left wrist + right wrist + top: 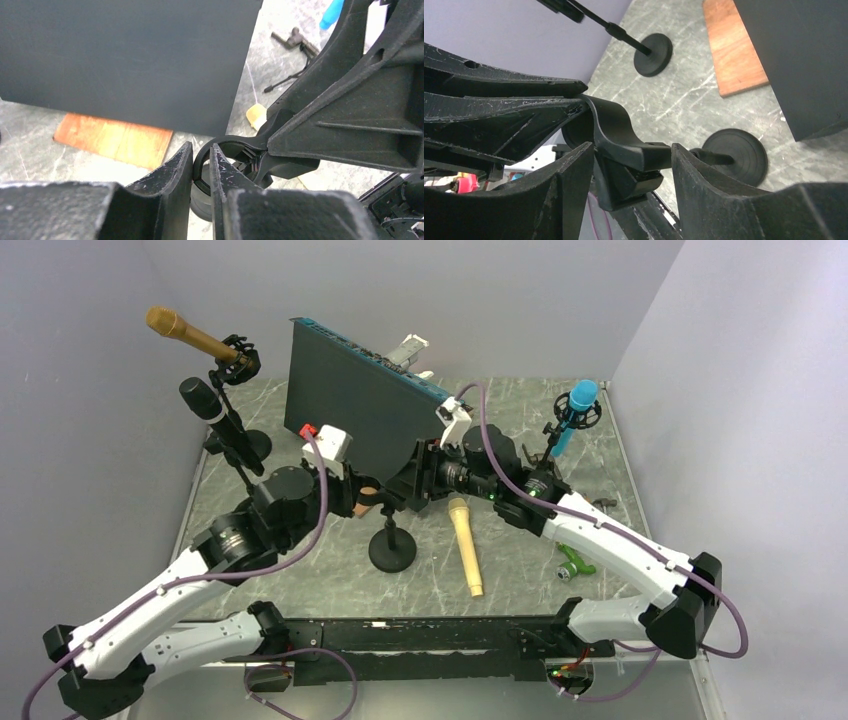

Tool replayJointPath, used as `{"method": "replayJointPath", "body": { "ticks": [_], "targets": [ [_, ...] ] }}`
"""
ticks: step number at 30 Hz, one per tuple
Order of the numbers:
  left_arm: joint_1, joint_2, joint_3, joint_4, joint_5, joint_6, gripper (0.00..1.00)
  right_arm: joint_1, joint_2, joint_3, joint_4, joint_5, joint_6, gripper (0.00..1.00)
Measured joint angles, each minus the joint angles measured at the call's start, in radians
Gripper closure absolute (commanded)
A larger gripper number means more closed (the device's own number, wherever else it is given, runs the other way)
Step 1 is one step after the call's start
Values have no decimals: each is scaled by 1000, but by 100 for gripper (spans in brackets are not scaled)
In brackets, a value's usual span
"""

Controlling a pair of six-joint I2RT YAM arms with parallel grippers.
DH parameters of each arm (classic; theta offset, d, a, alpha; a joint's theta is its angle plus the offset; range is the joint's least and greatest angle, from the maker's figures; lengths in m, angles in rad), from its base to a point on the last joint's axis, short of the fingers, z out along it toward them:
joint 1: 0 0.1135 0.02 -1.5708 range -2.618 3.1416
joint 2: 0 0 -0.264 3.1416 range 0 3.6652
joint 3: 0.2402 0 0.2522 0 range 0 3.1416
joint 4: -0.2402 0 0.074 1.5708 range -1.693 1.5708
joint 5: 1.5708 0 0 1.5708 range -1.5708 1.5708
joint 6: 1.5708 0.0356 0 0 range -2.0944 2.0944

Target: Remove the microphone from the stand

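Your left gripper (201,151) was pinched shut on the rim of the empty clip (227,145). Your right gripper (633,150) had its jaws either side of the neck, and you couldn't tell if they gripped it. The microphone (465,545) lying centre-frame looked rigid, smooth and light, so hold it mid-body.

Two arms are standing on a black rail (430,635) along the counter's near edge. Left of the rail's middle, the left arm (160,600) is showing white shell links joined by black round joints. Right of it, the right arm (620,550) is wearing the same colours, with a small green light glowing beside its wrist. A purple cable (322,502) is looping along each arm. The left tool (201,155) and right tool (631,155) are showing matte black ribbed fingers, scuffed pale at the edges.
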Motion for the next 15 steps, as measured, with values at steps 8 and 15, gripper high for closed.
{"method": "replayJointPath", "body": {
  "ticks": [8, 15],
  "targets": [
    [0, 42, -134, -5, 18, -63, 62, 0, 3, -129, 8, 24, 5, 38],
    [5, 32, -152, 10, -2, -103, 26, -1, 38, -146, 48, 31, 6, 27]
  ]
}}
